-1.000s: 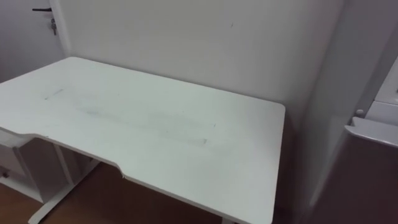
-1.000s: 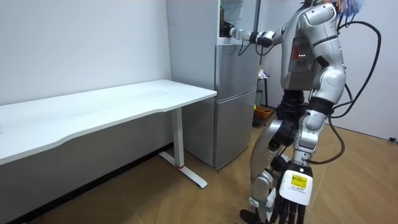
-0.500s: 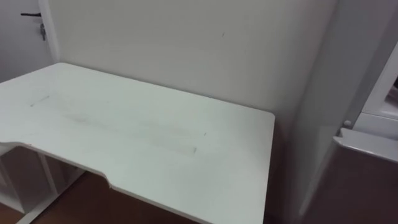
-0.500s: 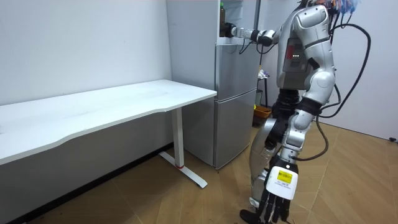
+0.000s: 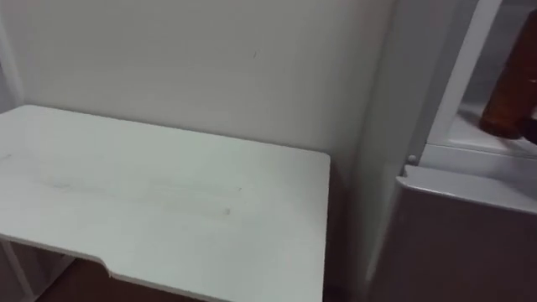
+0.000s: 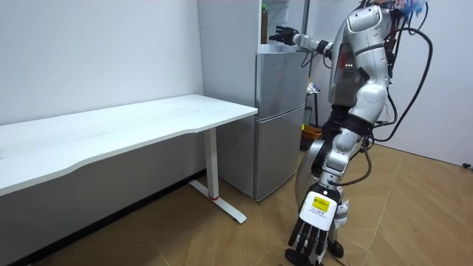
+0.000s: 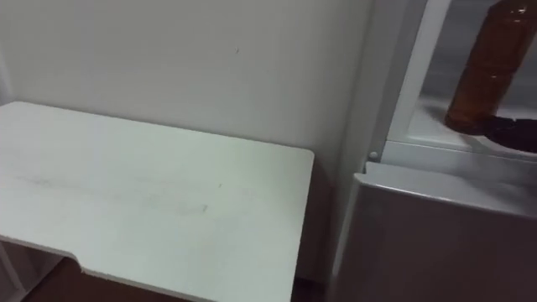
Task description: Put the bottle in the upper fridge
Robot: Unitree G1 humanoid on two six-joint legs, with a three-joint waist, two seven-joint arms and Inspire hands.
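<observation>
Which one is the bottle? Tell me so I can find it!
Find the tall grey fridge to the right of the white table. Its upper compartment is open, and the bottle stands upright inside, next to the robot's right hand. It is the only brown thing there.

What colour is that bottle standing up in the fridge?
Amber brown. The bottle shows best in the right eye view.

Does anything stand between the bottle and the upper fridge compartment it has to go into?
Nothing visible does. The bottle already stands upright inside the upper fridge, whose door is open. The right robot hand is open, close by the bottle's base.
</observation>
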